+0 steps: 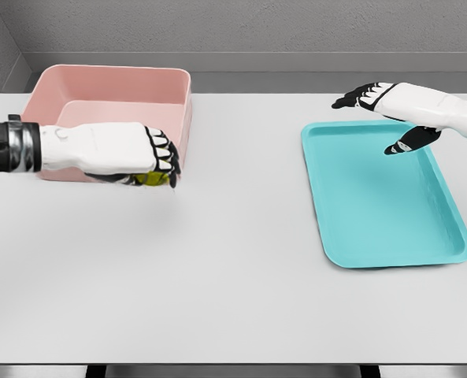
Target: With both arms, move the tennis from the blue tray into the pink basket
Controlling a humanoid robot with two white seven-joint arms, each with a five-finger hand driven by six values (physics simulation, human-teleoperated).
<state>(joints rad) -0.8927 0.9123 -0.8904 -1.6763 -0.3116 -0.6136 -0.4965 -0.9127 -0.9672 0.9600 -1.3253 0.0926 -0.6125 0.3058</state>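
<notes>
- Looking down from the head view: a white table (pixel 233 268) carries a pink basket (pixel 107 90) at the far left and a blue tray (pixel 383 197) at the right, well apart.
- The left hand (pixel 142 157) reaches in from the left, fingers curled tight around the yellow-green tennis ball (pixel 153 178), which peeks out beneath the palm.
- Ball and hand sit at the basket's front right corner, in front of its wall, not inside.
- The right hand (pixel 387 114) hovers over the tray's far edge, fingers spread and holding nothing.
</notes>
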